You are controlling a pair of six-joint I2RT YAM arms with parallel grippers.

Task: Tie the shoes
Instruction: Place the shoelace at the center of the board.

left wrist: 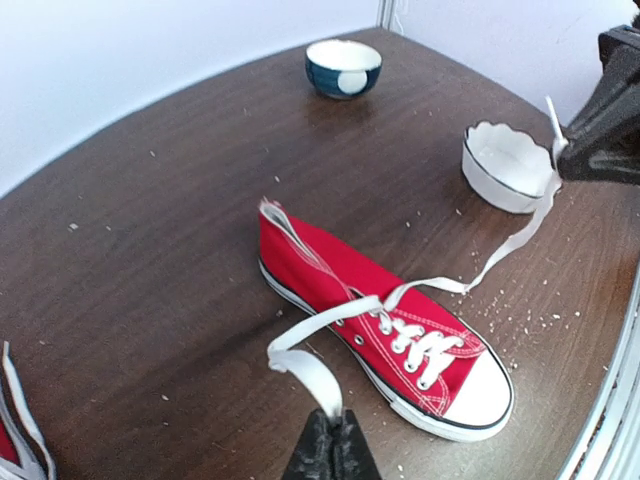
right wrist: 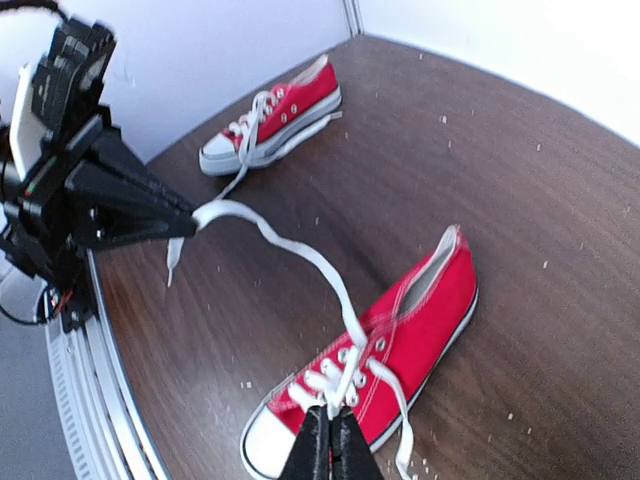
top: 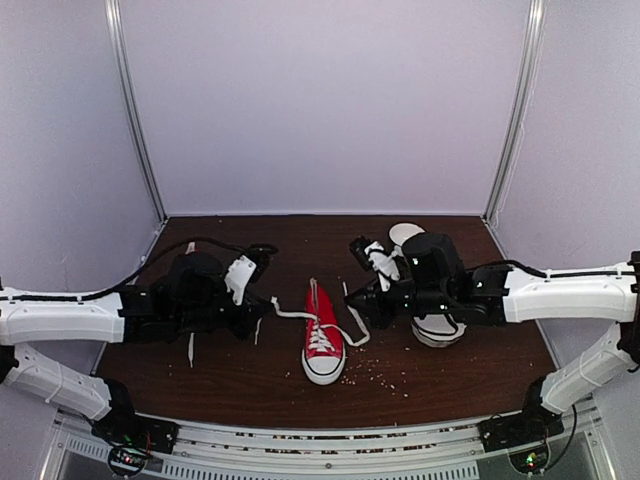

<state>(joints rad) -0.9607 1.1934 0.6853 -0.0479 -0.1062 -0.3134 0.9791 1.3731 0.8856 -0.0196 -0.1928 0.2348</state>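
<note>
Inward, left arm, right arm stretched low, jaws seemingly pinching laces.

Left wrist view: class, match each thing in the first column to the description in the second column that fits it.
Column one:
1. shoe
2. blue bowl
3. white bowl
4. left gripper

Column two:
A. shut on a lace
B. red with a white toe cap
C. farthest from the camera
D. scalloped rim

Pairs: 1-B, 2-C, 3-D, 4-A
</note>
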